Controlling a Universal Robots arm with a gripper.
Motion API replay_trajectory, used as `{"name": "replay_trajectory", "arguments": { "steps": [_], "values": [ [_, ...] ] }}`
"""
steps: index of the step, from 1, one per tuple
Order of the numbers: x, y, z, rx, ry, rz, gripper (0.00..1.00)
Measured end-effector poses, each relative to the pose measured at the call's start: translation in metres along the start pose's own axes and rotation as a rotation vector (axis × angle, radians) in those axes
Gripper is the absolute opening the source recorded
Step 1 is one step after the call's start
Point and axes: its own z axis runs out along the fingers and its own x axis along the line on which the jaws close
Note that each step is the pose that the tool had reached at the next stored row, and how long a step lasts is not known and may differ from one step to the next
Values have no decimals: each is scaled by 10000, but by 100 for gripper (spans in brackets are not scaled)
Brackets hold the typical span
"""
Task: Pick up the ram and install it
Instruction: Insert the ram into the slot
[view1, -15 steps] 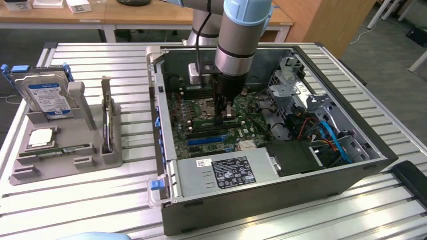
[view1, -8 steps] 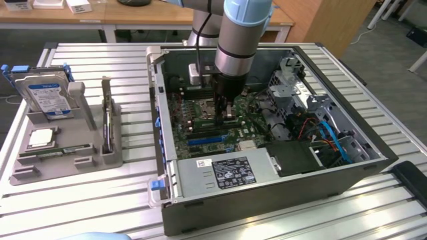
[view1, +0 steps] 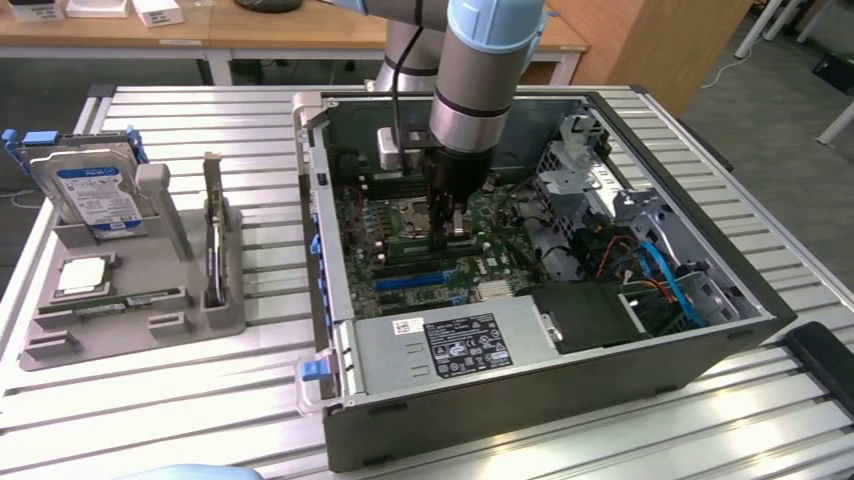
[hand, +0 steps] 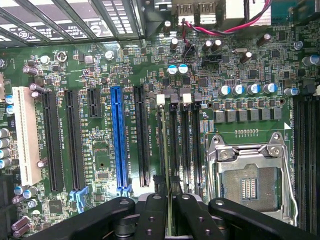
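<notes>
Ram, pinched in the closed hand, lies along a motherboard slot inside the case.

The exterior view looks down obliquely from well back over the desk and open computer case. The wrist view faces straight down past the hand, close above the motherboard both share.

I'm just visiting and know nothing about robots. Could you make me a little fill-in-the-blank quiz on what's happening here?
The fingers grip the thin green ___ edge-on.
It stands at the black slots between the blue slot and the CPU socket, which is ___.
On the tray, the hard drive stands ___, not flat.
Missing: ram; empty; upright.
</notes>
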Motion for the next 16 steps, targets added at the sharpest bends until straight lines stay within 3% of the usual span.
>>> {"name": "replay_trajectory", "arguments": {
  "steps": [16],
  "values": [
    [0,0,24,4,54,1,13]
  ]
}}
